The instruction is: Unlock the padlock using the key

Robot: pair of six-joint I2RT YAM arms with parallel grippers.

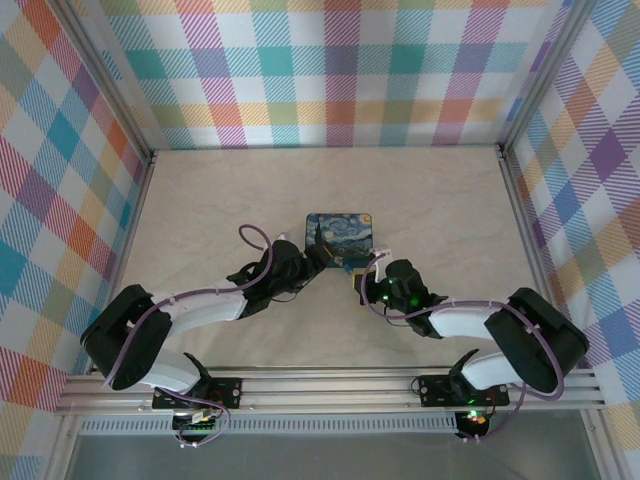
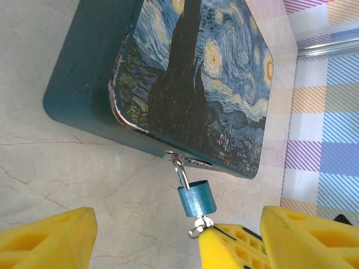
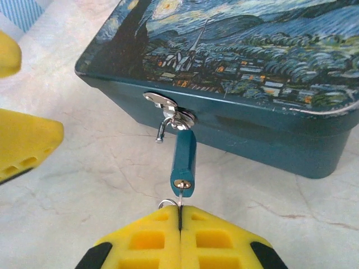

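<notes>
1 padlock [image 3: 184,162] just beyond the right pincer [image 3: 180,214], key [image 3: 179,198] apparently gripped between.

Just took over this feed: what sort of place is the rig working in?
Likely a staged test booth, not a home: plaid-printed walls, aluminium framing and a marble-look tabletop holding a painted tin.

- One tin box [image 1: 339,232] with a starry night painting on its lid.
- One small blue padlock [image 3: 184,159].
- One key [image 3: 180,197], thin and silvery.
- One key ring [image 2: 197,227].
- Two robot arms: the left arm [image 1: 190,315] and the right arm [image 1: 470,320].
- Two grippers with yellow padded fingers: the left gripper [image 2: 179,241] and the right gripper [image 3: 180,224].
- One pale marbled table [image 1: 430,200].
- Three checked walls [image 1: 330,70]: left, back and right.
</notes>
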